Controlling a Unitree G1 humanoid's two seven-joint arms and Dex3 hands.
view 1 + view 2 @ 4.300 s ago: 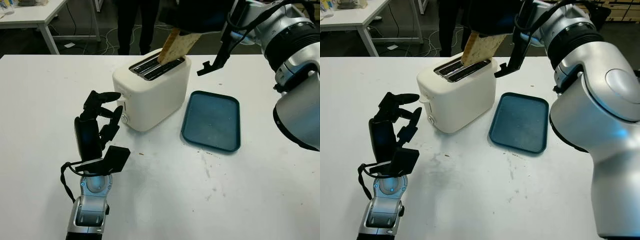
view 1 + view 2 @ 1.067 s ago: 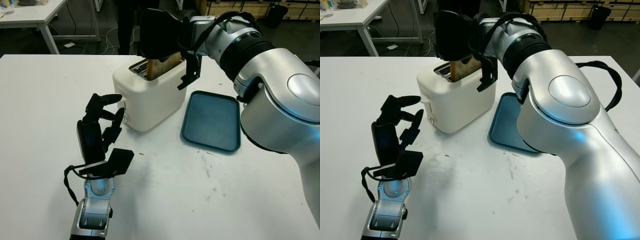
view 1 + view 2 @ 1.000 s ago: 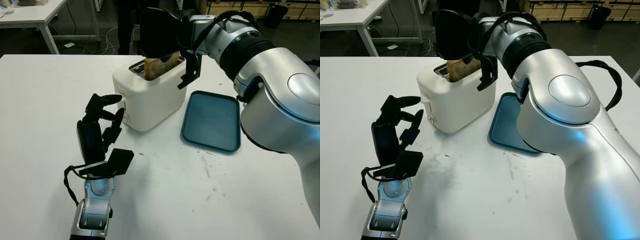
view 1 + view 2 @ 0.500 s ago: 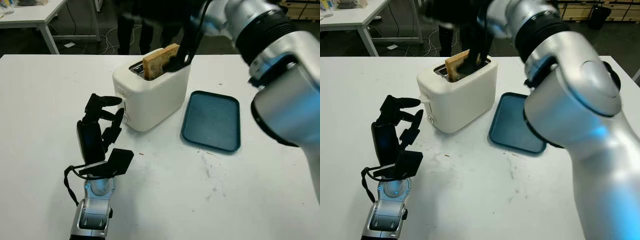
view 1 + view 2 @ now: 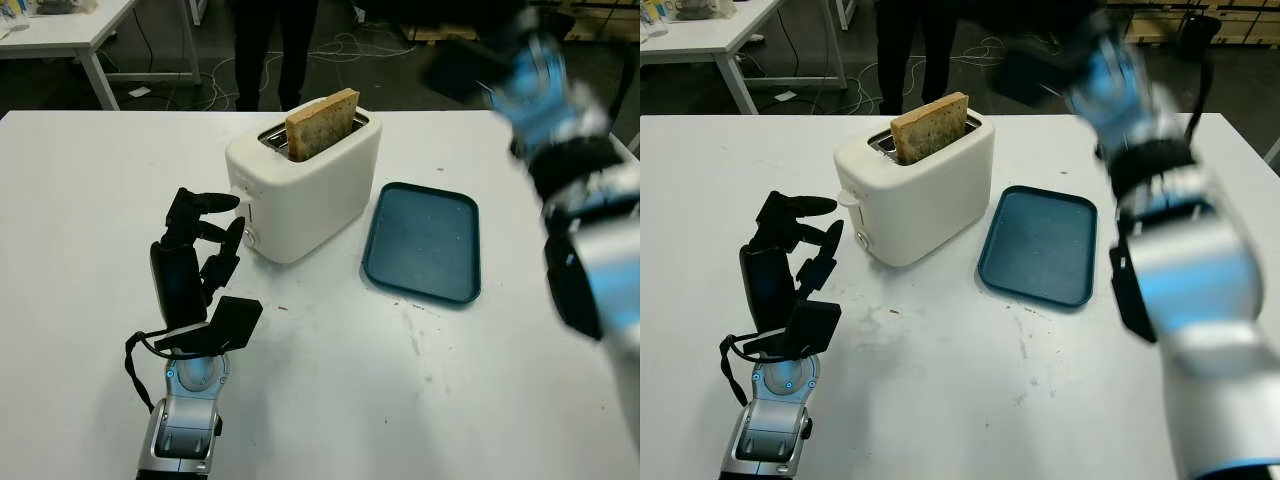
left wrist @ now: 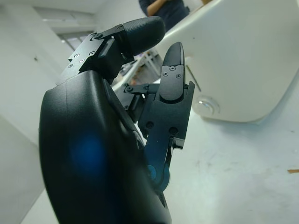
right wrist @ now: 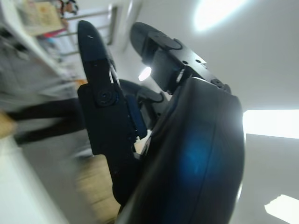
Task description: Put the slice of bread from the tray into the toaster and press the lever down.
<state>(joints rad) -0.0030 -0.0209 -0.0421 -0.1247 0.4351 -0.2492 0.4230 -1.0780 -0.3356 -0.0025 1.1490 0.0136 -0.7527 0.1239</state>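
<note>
The bread slice (image 5: 322, 122) is standing upright in a slot of the white toaster (image 5: 305, 186), top half sticking up above the slot, nothing touching it. Toaster is sitting at the far-middle of the white table (image 5: 330, 400), w/ its lever (image 5: 847, 196) and a round knob on the end facing left-near; lever is looking up near the top of its track.

Blue tray (image 5: 423, 240) is lying just right of the toaster, apart from it, nothing in it. A few crumbs and smudges are showing on the table near the tray's near edge.

Left hand (image 5: 192, 257) is standing upright off the toaster's left-near end, close to the lever but not touching it; fingers (image 6: 170, 93) are bent partway, holding nothing, w/ the toaster's end and knob right beside them in the left wrist view.

Right hand (image 7: 140, 116) is up in the air far-right, well above and away from the table, arm blurred; fingers extended, grasping nothing.

A person's legs (image 5: 275, 45) are standing beyond the table's far edge, w/ cables on the floor and another white table (image 5: 60, 30) at far left.
</note>
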